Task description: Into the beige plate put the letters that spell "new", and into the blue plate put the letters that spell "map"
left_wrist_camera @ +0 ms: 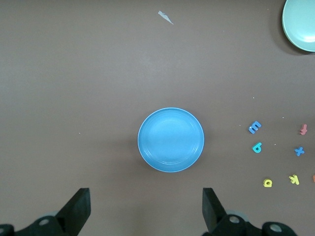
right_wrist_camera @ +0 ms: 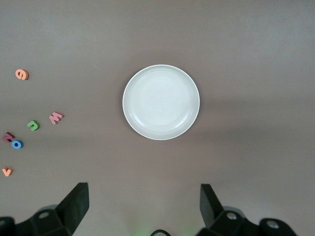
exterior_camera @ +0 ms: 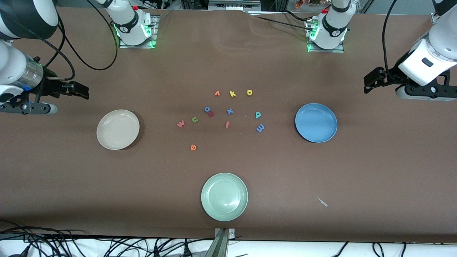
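The beige plate (exterior_camera: 117, 129) (right_wrist_camera: 161, 102) and the blue plate (exterior_camera: 316, 122) (left_wrist_camera: 171, 140) lie empty. Between them are the pinkish-red w (exterior_camera: 181, 124) (right_wrist_camera: 55, 117), green n (exterior_camera: 195, 119) (right_wrist_camera: 33, 125), orange e (exterior_camera: 193, 147) (right_wrist_camera: 21, 74), light-blue m (exterior_camera: 260, 127) (left_wrist_camera: 255, 127), teal p (exterior_camera: 257, 114) (left_wrist_camera: 257, 147) and yellow a (exterior_camera: 249, 92) (left_wrist_camera: 267, 183). My right gripper (exterior_camera: 80, 90) (right_wrist_camera: 143, 204) hangs open above the table's right-arm end. My left gripper (exterior_camera: 371, 80) (left_wrist_camera: 146, 206) hangs open above the left-arm end. Neither holds anything.
A pale green plate (exterior_camera: 224, 196) (left_wrist_camera: 300, 24) lies nearest the front camera. Among the letters are a yellow k (exterior_camera: 232, 93), orange v (exterior_camera: 217, 93), blue o (exterior_camera: 207, 109), red z (exterior_camera: 211, 114), blue x (exterior_camera: 230, 111) and orange f (exterior_camera: 227, 124). A paper scrap (exterior_camera: 322, 202) lies nearby.
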